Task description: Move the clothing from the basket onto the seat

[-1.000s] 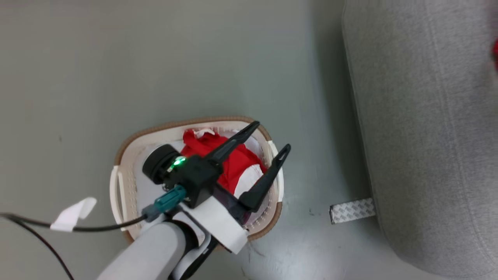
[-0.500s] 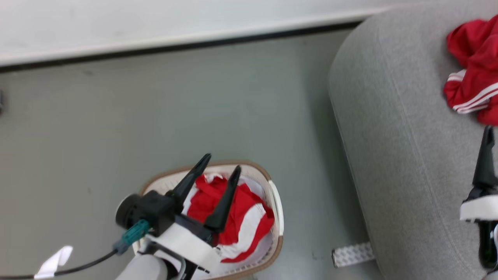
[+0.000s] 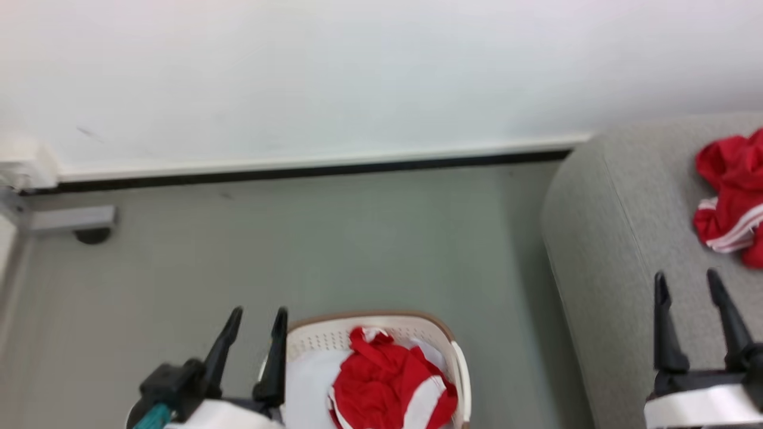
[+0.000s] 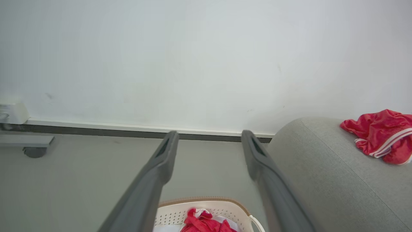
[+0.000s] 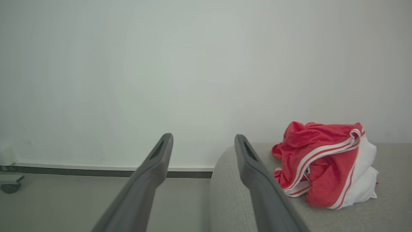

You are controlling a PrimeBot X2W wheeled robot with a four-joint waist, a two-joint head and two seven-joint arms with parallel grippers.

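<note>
Jaws both gape empty; crumpled red clothing (image 3: 381, 387) lies in the perforated basket (image 3: 334, 338) near the rounded grey seat (image 3: 608, 238).

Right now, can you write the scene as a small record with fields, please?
seat: large light grey fabric sofa cushion
basket: cream-white perforated plastic laundry basket, on grey floor beside cushion
in basket: crumpled red-and-white clothing
on seat: red white-striped garment
left gripper: open, empty
right gripper: open, empty
</note>
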